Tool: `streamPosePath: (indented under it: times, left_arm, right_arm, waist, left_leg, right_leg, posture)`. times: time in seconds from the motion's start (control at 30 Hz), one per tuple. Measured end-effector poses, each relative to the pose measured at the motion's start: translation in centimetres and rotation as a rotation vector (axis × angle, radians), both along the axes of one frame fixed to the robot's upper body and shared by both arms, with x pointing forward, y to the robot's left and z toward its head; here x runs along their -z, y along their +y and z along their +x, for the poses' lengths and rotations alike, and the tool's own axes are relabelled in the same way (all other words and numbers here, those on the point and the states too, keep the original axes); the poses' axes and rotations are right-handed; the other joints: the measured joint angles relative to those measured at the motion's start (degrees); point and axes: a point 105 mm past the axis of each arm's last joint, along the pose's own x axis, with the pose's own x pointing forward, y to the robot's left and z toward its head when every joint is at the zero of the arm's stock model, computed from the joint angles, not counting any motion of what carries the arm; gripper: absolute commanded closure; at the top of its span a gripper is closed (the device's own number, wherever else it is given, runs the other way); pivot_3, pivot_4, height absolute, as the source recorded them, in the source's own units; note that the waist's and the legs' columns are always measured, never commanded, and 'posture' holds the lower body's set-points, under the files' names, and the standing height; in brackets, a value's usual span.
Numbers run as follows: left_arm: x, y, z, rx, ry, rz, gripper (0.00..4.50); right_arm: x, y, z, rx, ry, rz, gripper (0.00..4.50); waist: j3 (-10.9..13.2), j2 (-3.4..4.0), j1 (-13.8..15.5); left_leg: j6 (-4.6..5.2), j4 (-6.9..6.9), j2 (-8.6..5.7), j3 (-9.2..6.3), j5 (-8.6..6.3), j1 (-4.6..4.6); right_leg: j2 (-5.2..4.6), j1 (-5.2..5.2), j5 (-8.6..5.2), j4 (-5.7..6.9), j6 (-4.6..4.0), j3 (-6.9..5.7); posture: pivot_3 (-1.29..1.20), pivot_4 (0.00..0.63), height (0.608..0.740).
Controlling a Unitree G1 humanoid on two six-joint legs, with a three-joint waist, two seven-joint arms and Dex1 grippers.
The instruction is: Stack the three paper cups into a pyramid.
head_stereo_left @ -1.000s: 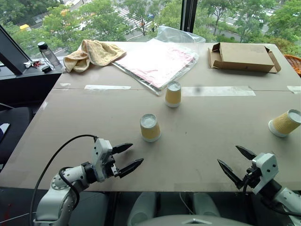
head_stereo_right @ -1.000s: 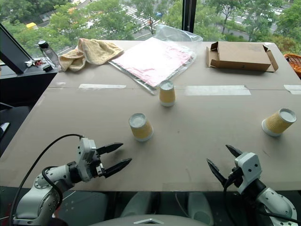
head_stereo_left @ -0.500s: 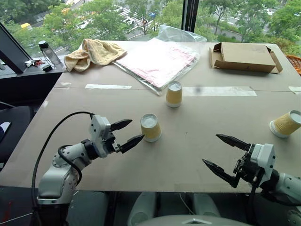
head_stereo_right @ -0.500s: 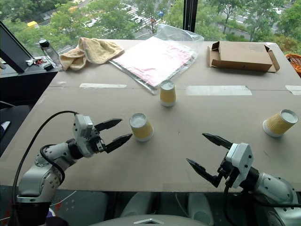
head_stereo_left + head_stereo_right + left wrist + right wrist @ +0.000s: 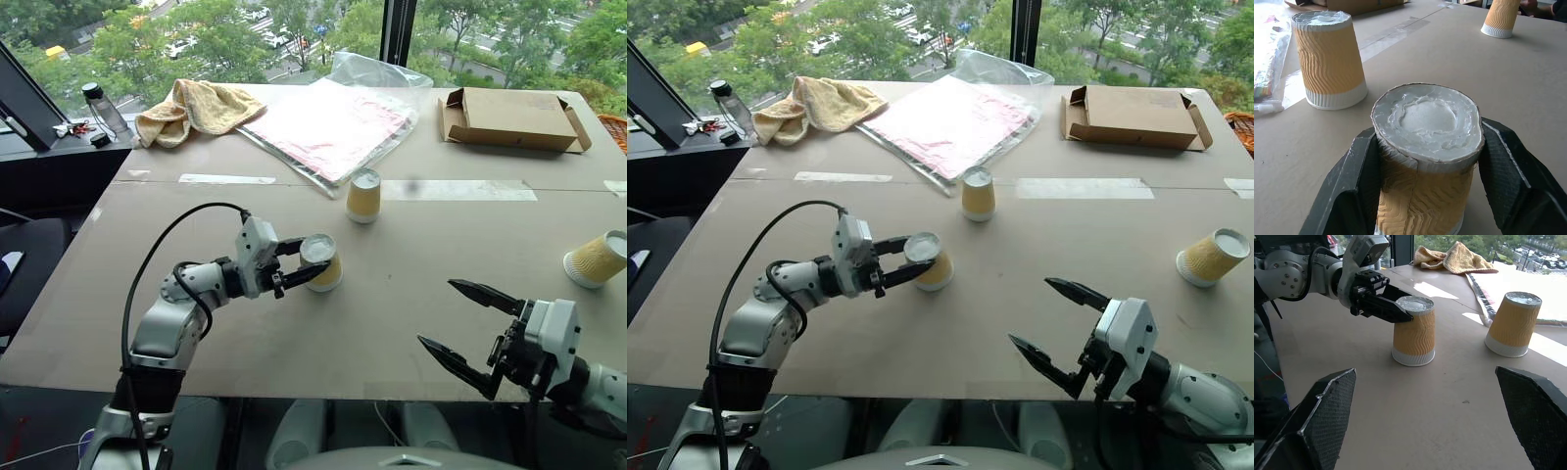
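Three paper cups stand mouth down on the brown table (image 5: 421,294). My left gripper (image 5: 306,266) is shut on the near cup (image 5: 325,264), one black finger on each side just under its white base, and the left wrist view shows the cup (image 5: 1425,161) squeezed between them. The second cup (image 5: 362,196) stands farther back, beside a strip of tape. The third cup (image 5: 595,258) is far off at the right edge. My right gripper (image 5: 437,313) hangs open over the table's front edge, holding nothing, well apart from all the cups.
At the back lie a yellow towel (image 5: 196,108), a clear bag of pink sheets (image 5: 328,122) and an open cardboard box (image 5: 509,117). A bottle (image 5: 98,108) stands on the ledge at the back left. Bare table stretches between the cups.
My left gripper reached forward to the near cup and closed on it. The right gripper rose off the front edge, then stayed open.
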Motion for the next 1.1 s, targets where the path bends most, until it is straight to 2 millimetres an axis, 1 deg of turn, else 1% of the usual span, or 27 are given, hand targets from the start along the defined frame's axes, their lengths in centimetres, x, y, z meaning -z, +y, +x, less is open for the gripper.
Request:
streamPosePath:
  times: [0.17,0.33,0.47,0.57,0.77,0.93,1.1]
  left_arm:
    - [-1.0,-2.6,0.2,0.115,-0.021,-0.03,2.06]
    - [-1.8,-4.6,0.6,0.178,-0.035,-0.056,2.06]
    - [-1.3,-6.5,1.2,0.21,-0.018,-0.06,2.06]
    - [-0.6,-7.4,1.5,0.22,-0.015,-0.053,2.06]
    - [0.3,-7.1,2.0,0.197,-0.029,-0.027,2.06]
    - [0.4,-7.0,2.2,0.181,-0.043,-0.036,2.06]
    - [0.2,-7.2,3.0,0.134,-0.05,-0.042,2.06]
  right_arm:
    - [-0.2,-0.3,-0.4,0.084,-0.006,0.001,0.0]
    - [0.6,-0.9,-0.6,0.156,0.022,-0.01,0.0]
    - [1.1,-1.3,-0.9,0.202,0.034,-0.013,0.0]
    - [1.3,-1.5,-1.1,0.223,0.037,-0.014,0.0]
    - [1.5,-1.5,-1.3,0.237,0.035,-0.021,0.0]
    - [1.5,-1.4,-1.5,0.241,0.029,-0.017,0.0]
    - [1.5,-1.4,-1.5,0.238,0.031,-0.014,0.0]
  waist:
    - [0.0,-0.01,0.3]
    - [0.0,-0.02,0.2]
    - [0.0,-0.02,0.2]
    - [0.0,-0.02,0.1]
    - [0.0,-0.02,0.1]
    - [0.0,-0.02,0.1]
    - [0.0,-0.02,0.2]
  left_leg:
    - [0.0,0.03,-0.01,-0.02,0.0,-0.01]
    - [0.0,0.05,-0.01,-0.02,0.0,0.0]
    - [0.0,0.07,-0.02,-0.02,0.01,-0.01]
    - [0.0,0.07,-0.02,-0.02,0.01,0.0]
    - [0.0,0.07,-0.01,-0.03,0.01,0.01]
    - [0.0,0.09,-0.01,-0.03,0.01,0.01]
    - [0.0,0.11,-0.02,-0.03,0.01,0.01]
  right_leg:
    - [0.2,0.01,0.0,0.01,0.0,-0.02]
    - [0.27,0.01,0.0,0.03,0.01,-0.01]
    - [0.31,0.01,0.0,0.05,0.01,-0.02]
    - [0.32,0.0,-0.01,0.05,0.01,0.0]
    - [0.32,0.0,-0.01,0.08,0.01,-0.01]
    - [0.31,0.01,-0.01,0.08,0.01,0.0]
    - [0.31,0.01,0.0,0.12,0.01,-0.01]
  posture:
    - [0.0,0.15,0.74]
    - [0.0,0.15,0.74]
    - [0.0,0.15,0.74]
    - [0.0,0.15,0.74]
    - [0.0,0.15,0.74]
    - [0.0,0.15,0.74]
    - [0.0,0.15,0.74]
